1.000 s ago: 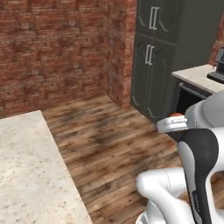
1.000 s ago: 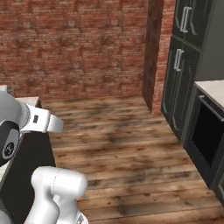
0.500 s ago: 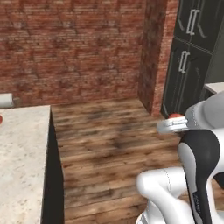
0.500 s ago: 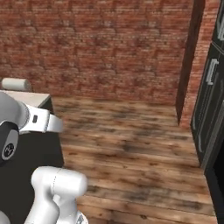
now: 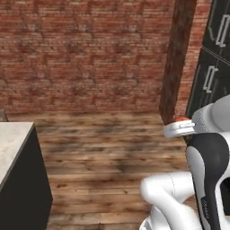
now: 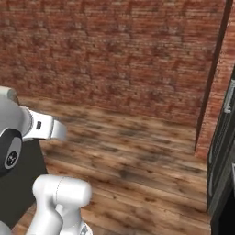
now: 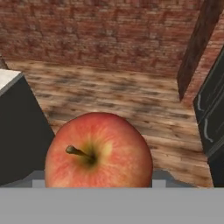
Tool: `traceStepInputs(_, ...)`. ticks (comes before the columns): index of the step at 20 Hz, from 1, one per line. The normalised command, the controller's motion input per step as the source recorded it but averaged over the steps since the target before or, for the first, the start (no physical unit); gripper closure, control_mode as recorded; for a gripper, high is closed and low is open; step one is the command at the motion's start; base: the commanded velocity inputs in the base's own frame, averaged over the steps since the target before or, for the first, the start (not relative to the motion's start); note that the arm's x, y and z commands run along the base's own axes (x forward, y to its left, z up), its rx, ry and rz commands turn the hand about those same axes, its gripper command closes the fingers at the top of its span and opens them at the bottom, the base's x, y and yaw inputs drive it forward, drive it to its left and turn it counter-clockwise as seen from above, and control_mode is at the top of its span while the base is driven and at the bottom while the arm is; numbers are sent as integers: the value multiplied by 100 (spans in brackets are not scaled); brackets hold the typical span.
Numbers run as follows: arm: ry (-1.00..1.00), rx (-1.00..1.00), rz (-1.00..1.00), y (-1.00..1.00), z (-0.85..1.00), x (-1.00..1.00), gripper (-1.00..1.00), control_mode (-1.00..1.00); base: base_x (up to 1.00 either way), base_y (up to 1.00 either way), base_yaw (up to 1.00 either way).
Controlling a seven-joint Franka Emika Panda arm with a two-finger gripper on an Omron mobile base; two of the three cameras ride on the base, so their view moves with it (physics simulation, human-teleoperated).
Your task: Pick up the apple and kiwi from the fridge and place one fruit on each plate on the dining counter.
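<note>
Between the jaws, a round, glossy red-orange apple [image 7: 99, 151]

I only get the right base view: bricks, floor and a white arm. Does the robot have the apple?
Observer: Yes. In the hand view the apple sits in the claw, with its stem toward the camera.
Operator: What colour is it?
Observer: Red-orange, going yellow around the stem.
Operator: Where's the counter top?
Observer: In the left base view the beige top of the counter lies at the left edge, with the wooden floor between it and the arm.
</note>
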Motion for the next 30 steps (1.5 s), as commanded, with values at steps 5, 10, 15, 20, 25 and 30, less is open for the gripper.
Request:
traceStepInputs(5,0,0,0,0,0,0,100,100,100,-21,61)
traceStepInputs(10,0,0,0,0,0,0,100,100,100,-8,53)
traceStepInputs(15,0,0,0,0,0,0,100,100,100,-23,36)
traceStepInputs(20,0,0,0,0,0,0,100,100,100,-53,47)
traceStepInputs(25,0,0,0,0,0,0,100,100,100,-50,48)
traceStepInputs(30,0,0,0,0,0,0,100,100,91,-3,58)
